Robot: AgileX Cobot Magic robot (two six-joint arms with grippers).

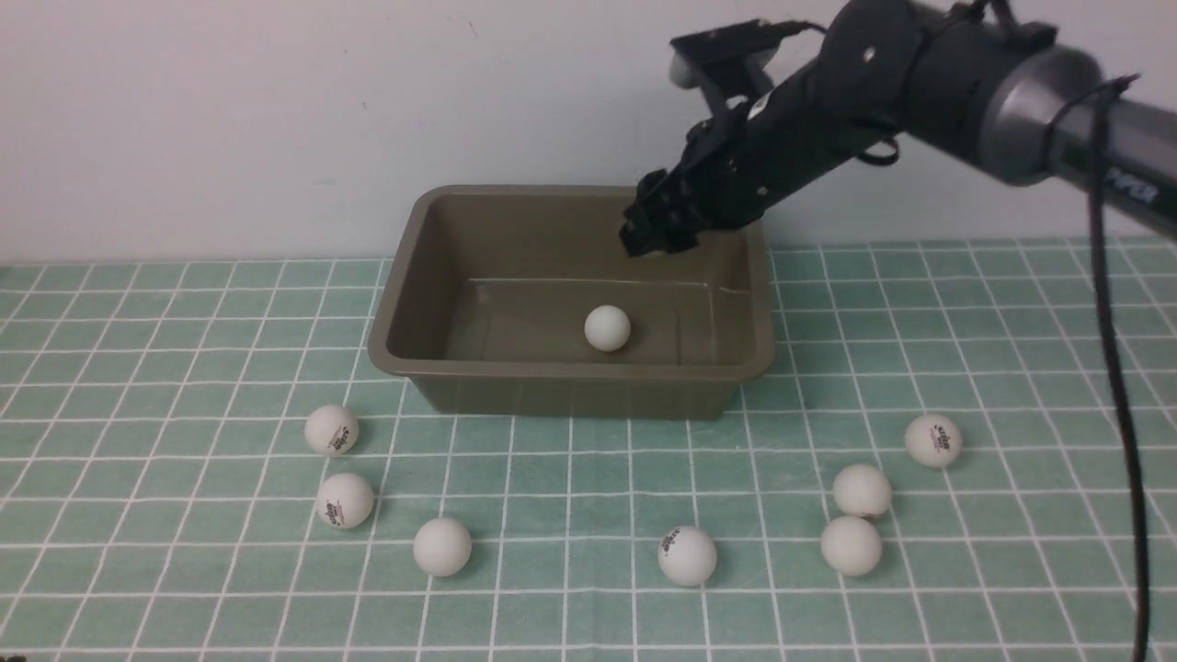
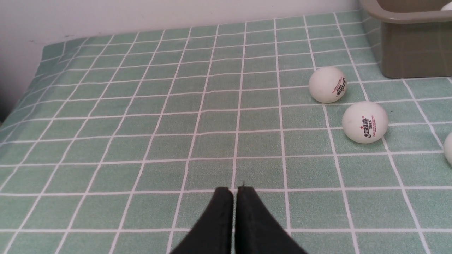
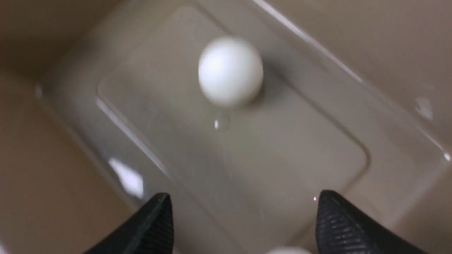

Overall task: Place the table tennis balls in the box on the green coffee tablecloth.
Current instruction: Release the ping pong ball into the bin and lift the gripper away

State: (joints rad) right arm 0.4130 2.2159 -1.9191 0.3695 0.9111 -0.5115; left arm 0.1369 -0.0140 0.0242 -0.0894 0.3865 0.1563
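Note:
The olive-brown box (image 1: 405, 303) stands on the green coffee tablecloth (image 1: 570, 478), and one white table tennis ball (image 1: 608, 328) lies on its floor. My right gripper (image 1: 655, 241) hangs over the box's back right part, open, just letting go of a second ball. From its wrist the first ball (image 3: 230, 70) looks blurred beyond the spread fingertips of the gripper (image 3: 243, 194). Several more balls lie on the cloth in front of the box, among them one at the left (image 1: 331, 429) and one at the right (image 1: 933, 440). My left gripper (image 2: 233, 190) is shut over bare cloth, with two printed balls (image 2: 364, 122) off to its side.
A pale wall (image 1: 276, 110) rises right behind the box. The right arm's black cable (image 1: 1117, 386) hangs down at the far right. The cloth's edge (image 2: 21, 102) shows in the left wrist view. A white sliver (image 3: 287, 251) sits at that wrist picture's right border, part of a ball.

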